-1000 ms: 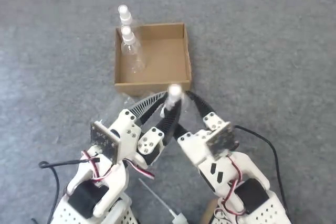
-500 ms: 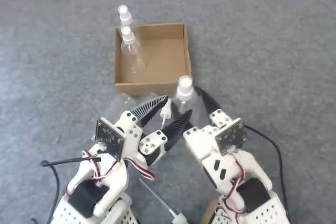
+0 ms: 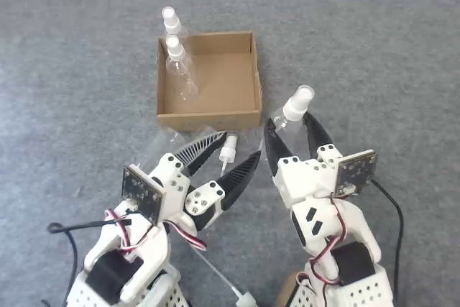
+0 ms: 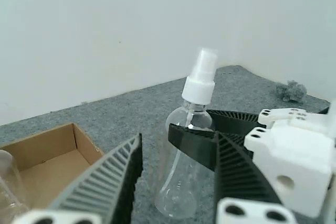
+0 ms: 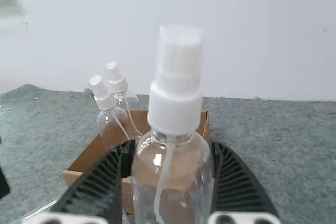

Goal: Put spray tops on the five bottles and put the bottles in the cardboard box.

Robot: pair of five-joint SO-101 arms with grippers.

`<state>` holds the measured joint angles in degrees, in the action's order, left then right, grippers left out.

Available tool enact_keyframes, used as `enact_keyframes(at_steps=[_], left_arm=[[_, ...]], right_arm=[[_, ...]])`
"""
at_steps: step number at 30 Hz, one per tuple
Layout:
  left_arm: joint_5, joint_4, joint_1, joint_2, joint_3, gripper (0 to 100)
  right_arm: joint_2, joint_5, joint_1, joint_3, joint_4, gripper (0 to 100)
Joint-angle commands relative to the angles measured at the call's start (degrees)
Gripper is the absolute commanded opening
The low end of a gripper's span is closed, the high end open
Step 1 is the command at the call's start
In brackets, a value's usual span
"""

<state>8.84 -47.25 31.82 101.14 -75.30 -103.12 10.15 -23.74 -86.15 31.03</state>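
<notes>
My right gripper (image 3: 288, 120) is clamped on a clear plastic bottle with a white spray top (image 3: 297, 101), just beside the near right corner of the square brown cardboard box (image 3: 256, 80) and outside it. My left gripper (image 3: 241, 145) is spread wide and holds nothing, with a small white spray head (image 3: 228, 147) lying below its fingers. One capped clear bottle (image 3: 180, 70) is inside the box by its left wall. A second capped bottle (image 3: 171, 19) is at the far left corner, inside or just behind, I can't say. A loose white sprayer (image 3: 241, 297) lies on the grey carpet (image 3: 374, 62) between the arm bases.
</notes>
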Motion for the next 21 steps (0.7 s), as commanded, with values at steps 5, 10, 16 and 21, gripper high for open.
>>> enact_keyframes(at_steps=[5, 10, 16, 21], left_arm=[[-4.5, -0.4, -0.6, 0.1, -0.2, 20], [-4.6, -0.4, -3.7, 0.1, -1.1, 20], [-4.9, -3.8, -3.8, 0.1, -1.1, 20], [-5.0, -3.6, -3.8, 0.1, -2.7, 20]], right_arm=[[-0.8, 5.0, 0.3, -0.7, -2.4, 7.6], [-0.8, 5.1, 0.2, -3.2, -5.6, 7.6], [-0.8, 5.4, 0.1, -3.2, -5.1, 7.6], [-0.8, 5.4, 0.1, -3.2, -5.4, 7.6]])
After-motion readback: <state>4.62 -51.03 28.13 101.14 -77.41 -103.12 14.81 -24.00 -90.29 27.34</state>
